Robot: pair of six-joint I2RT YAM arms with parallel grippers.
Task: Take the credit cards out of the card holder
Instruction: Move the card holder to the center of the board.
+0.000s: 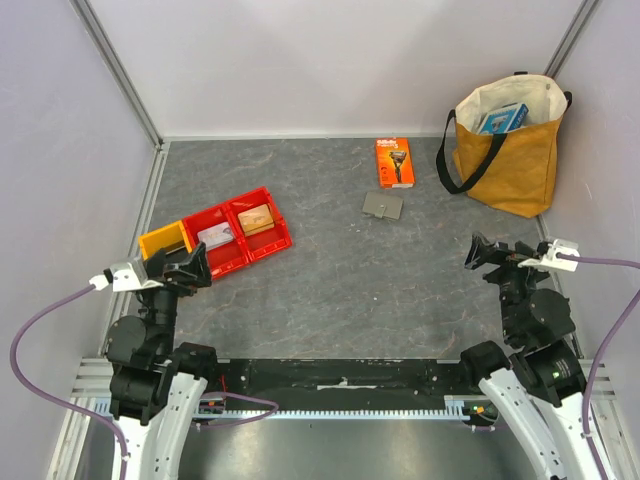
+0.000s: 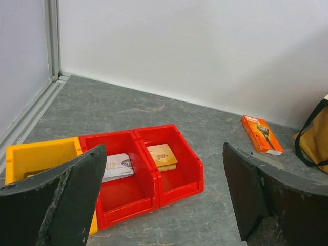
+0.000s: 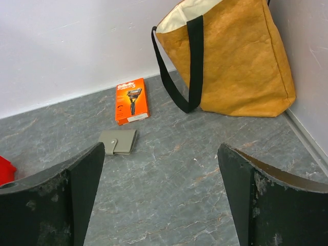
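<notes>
1. Two grippers, both spread wide and holding nothing. The left gripper [image 1: 203,268] hangs near the left edge of the table [image 1: 380,300], and the right gripper [image 1: 470,252] hangs near the right edge.
2. The card holder [image 1: 383,205] lies flat on the table toward the back, right of centre. It is folded shut, grey, with its short tab showing – its inside cannot be seen.
3. From the right wrist, the card holder [image 3: 118,141] sits ahead and to the left of the gap between the right gripper [image 3: 160,148] fingers, well apart from them.
4. An orange razor package [image 1: 394,162] lies just behind the card holder, close to it but not touching.
5. A tan tote bag [image 1: 510,160] with black handles stands in the back right corner – a blue box [image 1: 502,118] pokes out of its top.
6. On the left, a yellow bin [image 1: 165,240] and two red bins [image 1: 232,262] stand touching in a slanted row.
7. The left wrist view looks over them between the left gripper [image 2: 163,154] fingers: a whitish printed card [image 2: 118,166] lies in the middle bin, and a flat tan item [image 2: 161,155] lies in the far red one.
</notes>
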